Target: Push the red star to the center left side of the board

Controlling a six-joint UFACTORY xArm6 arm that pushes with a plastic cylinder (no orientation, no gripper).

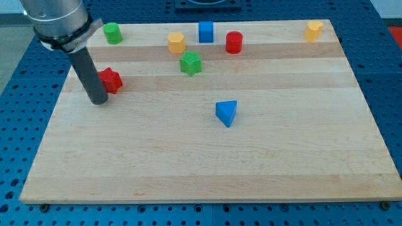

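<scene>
Pale wooden board on a blue perforated bench. Straight dark rod comes down from the view's top left, my tip on the board near the left edge, about mid-height. No jaws here, it is a bare rod end with nothing clamped; it sits just left of the small red star block and looks to be touching it, the rod covering the star's left edge. Red star is at the left side of the board, slightly above centre height. Green cylinder block near the top left corner. Along the top: yellow hexagonal block, blue cube block, red cylinder block, all near each other but apart. Green star block just below the yellow hexagonal one. Second yellow block, shape unclear, at the top right corner. Blue triangular block alone near board centre, well apart from my tip.
</scene>
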